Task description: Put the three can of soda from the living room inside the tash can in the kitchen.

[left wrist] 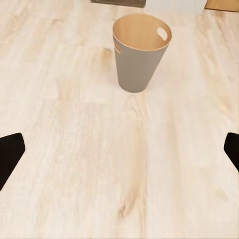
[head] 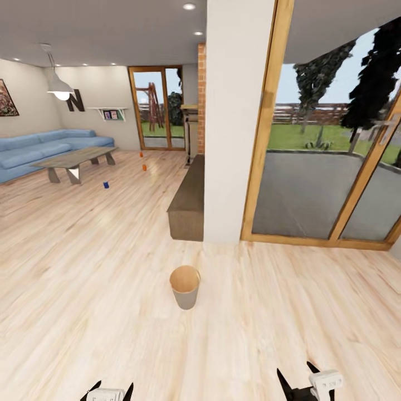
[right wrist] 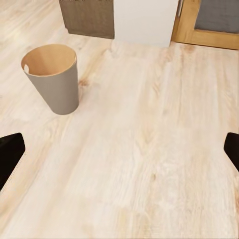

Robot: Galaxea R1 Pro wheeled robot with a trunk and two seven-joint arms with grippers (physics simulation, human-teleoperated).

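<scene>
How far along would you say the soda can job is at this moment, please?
Nothing is done yet. The trash can stands upright on the wood floor, and nothing shows inside it. Nothing is in hand: the left gripper and right gripper are open and empty. All three cans are left: the blue can and two orange cans sit on the floor near the coffee table.

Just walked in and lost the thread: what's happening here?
Nothing is being handled yet. The pale grey tapered bin with a copper-brown inside stands upright on the light wood floor ahead of the robot. Two orange cans and a dark blue can sit far off on the floor near the low coffee table. Both grippers are open and hold nothing.
</scene>
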